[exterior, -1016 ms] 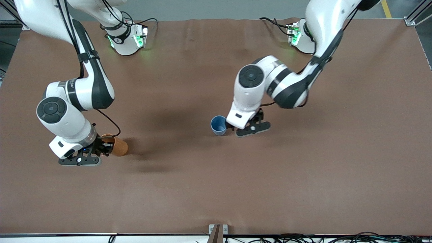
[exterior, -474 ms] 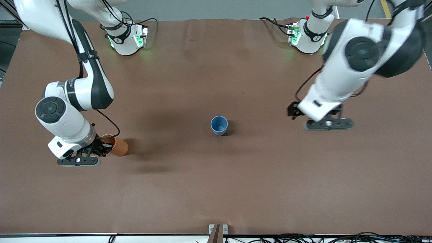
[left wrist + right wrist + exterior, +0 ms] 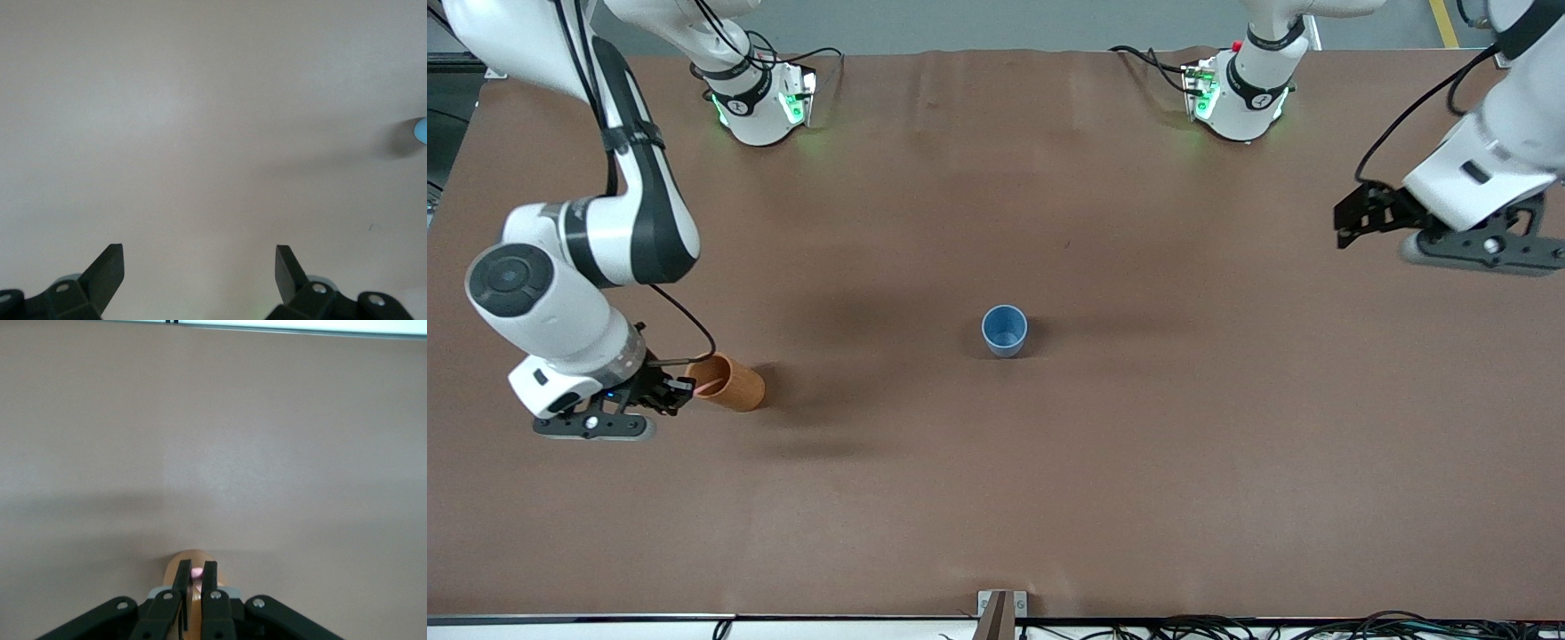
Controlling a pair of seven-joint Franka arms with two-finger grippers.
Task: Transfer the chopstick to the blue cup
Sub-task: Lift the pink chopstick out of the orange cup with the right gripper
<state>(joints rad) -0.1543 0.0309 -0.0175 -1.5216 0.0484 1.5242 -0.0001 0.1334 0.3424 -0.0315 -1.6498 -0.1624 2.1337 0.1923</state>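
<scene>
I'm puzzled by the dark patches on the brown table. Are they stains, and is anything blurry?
Front view: soft shadows, not stains, beside the small round blue cup and the taller orange-brown cylindrical cup; green lights glow at both arm bases. Left wrist view: that blue cup, cut by the edge, looks blurred.

one blue cup (image 3: 1005,331), one orange cup (image 3: 727,382), one chopstick (image 3: 710,388)

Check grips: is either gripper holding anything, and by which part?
The right gripper is shut on the chopstick at its top end, over the orange-brown cup. The left gripper is open and holds nothing, over the table's left-arm end.
</scene>
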